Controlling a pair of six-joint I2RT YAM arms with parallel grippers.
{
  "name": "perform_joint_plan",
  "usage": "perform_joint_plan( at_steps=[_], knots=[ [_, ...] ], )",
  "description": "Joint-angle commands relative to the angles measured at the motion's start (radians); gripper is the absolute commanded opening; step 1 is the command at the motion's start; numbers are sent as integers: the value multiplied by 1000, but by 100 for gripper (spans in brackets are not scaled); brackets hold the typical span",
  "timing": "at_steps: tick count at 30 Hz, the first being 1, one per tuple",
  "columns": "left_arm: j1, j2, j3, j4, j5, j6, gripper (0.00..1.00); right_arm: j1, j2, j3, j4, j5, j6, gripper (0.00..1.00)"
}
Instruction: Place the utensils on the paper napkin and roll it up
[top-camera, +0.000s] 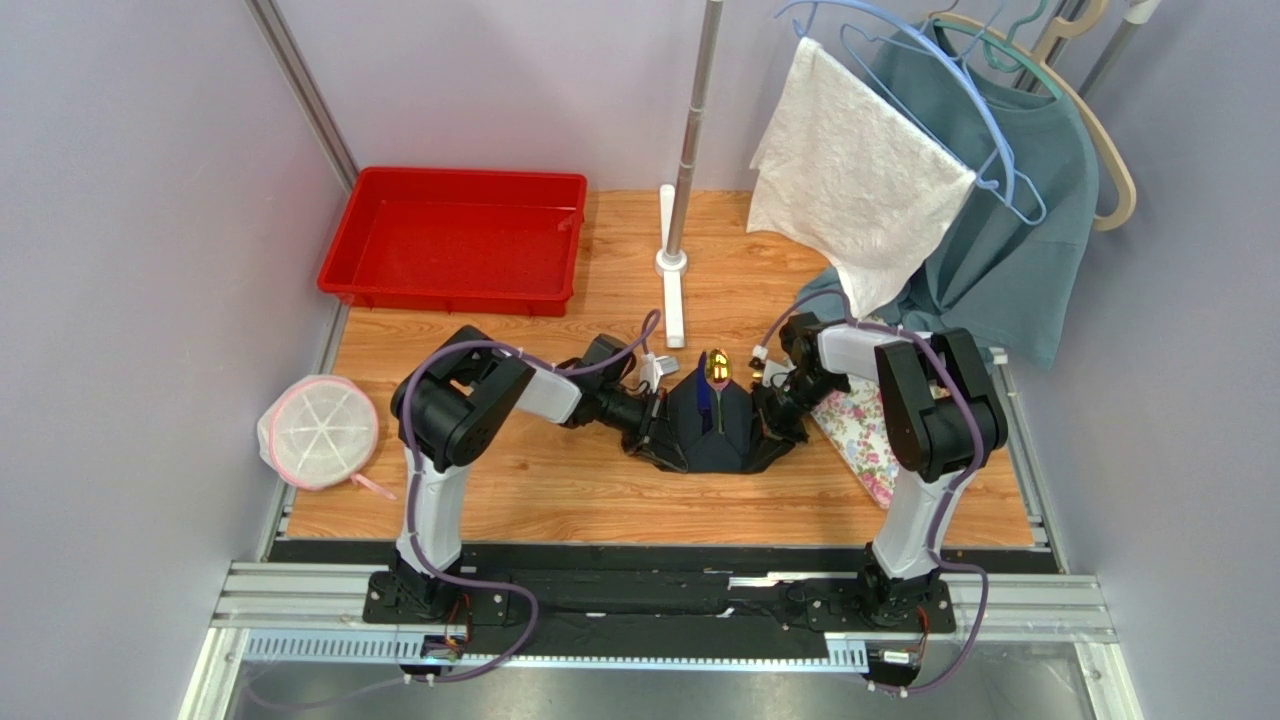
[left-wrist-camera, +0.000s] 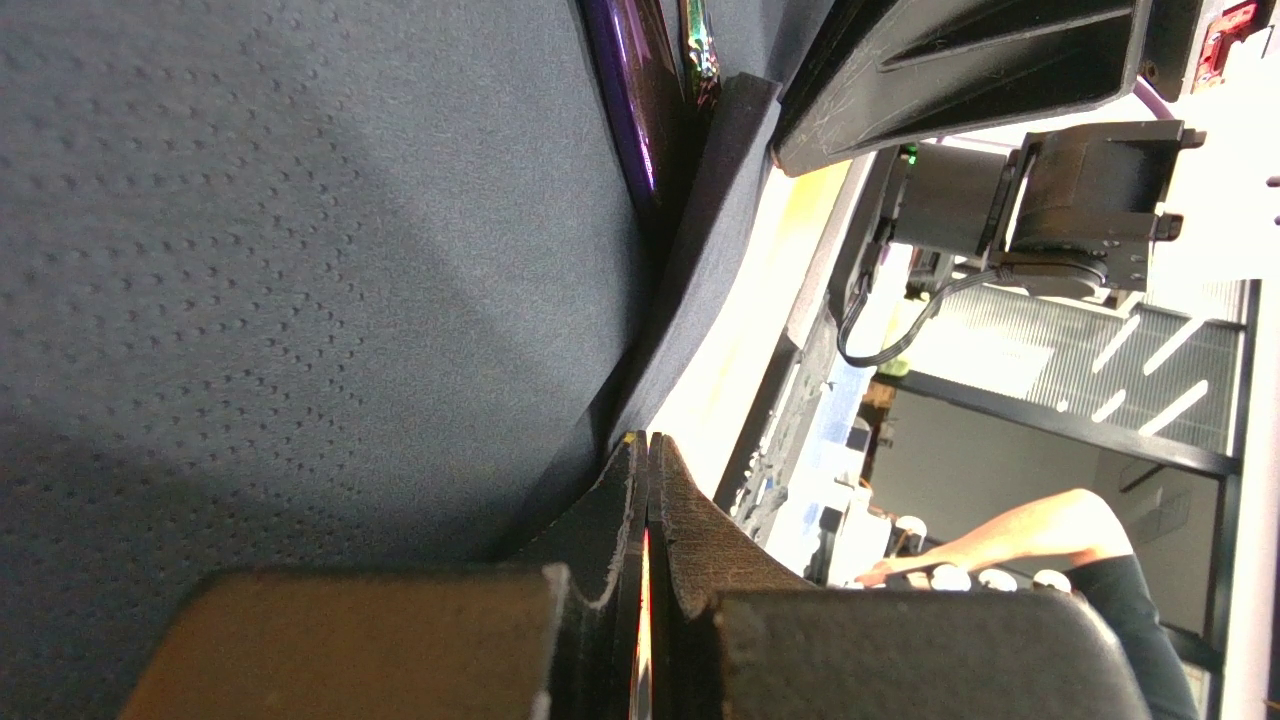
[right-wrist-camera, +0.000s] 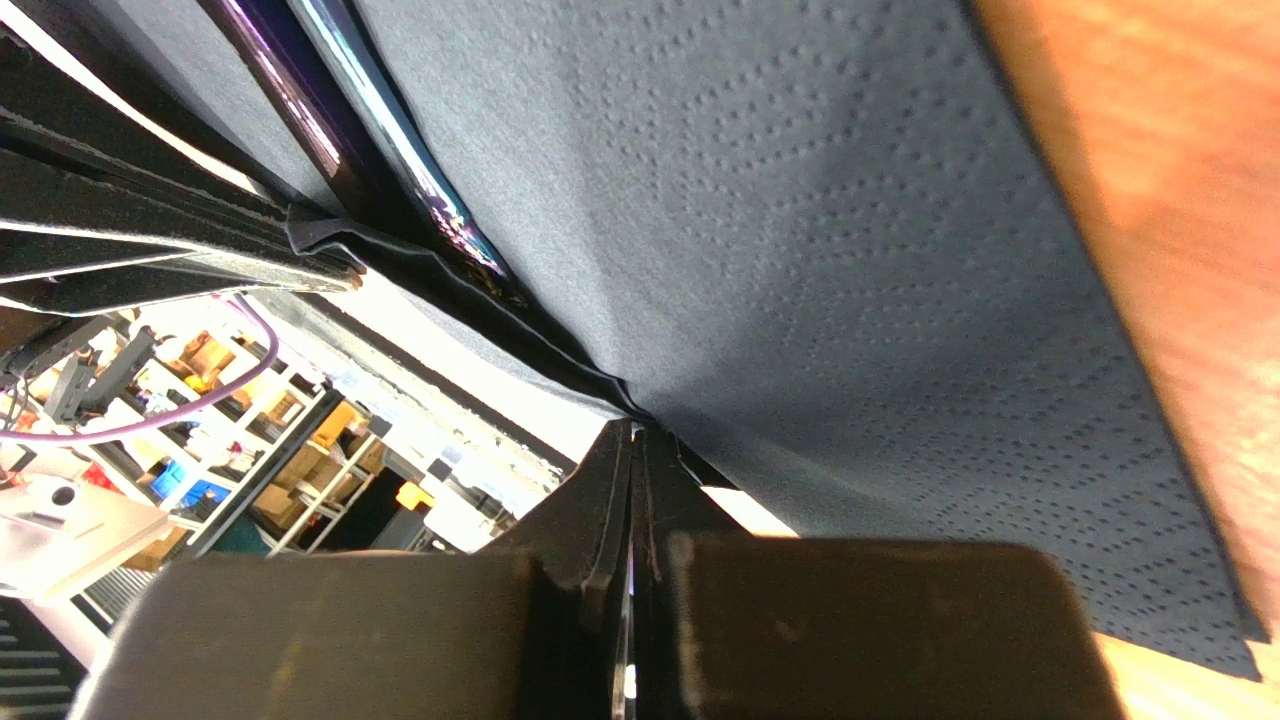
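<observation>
The black paper napkin (top-camera: 718, 431) lies mid-table with its near edge folded up at the utensils' handle ends. Their gold and blue ends (top-camera: 717, 365) stick out at its far edge. My left gripper (top-camera: 658, 425) is shut on the left part of the napkin's near edge and my right gripper (top-camera: 780, 408) is shut on the right part of that edge. In the left wrist view the jaws (left-wrist-camera: 648, 444) are pressed together at the napkin's (left-wrist-camera: 301, 270) fold, with a dark shiny utensil handle (left-wrist-camera: 639, 105) beyond. In the right wrist view the jaws (right-wrist-camera: 633, 432) pinch the napkin (right-wrist-camera: 781, 225), with glossy handles (right-wrist-camera: 323, 113) beside it.
A floral mat (top-camera: 864, 431) lies just right of the napkin under the right arm. A red tray (top-camera: 451, 240) sits at the back left. A pole stand (top-camera: 675, 255) stands behind the napkin. A white cloth (top-camera: 857, 173) and a teal garment (top-camera: 1014, 240) hang at the back right. A white round object (top-camera: 319, 431) sits at the table's left edge.
</observation>
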Motion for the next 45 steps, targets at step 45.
perform_joint_plan(
  at_steps=[45],
  knots=[
    [-48, 31, 136, 263, -117, -129, 8, 40, -28, 14, 162, 67, 39, 0]
  ],
)
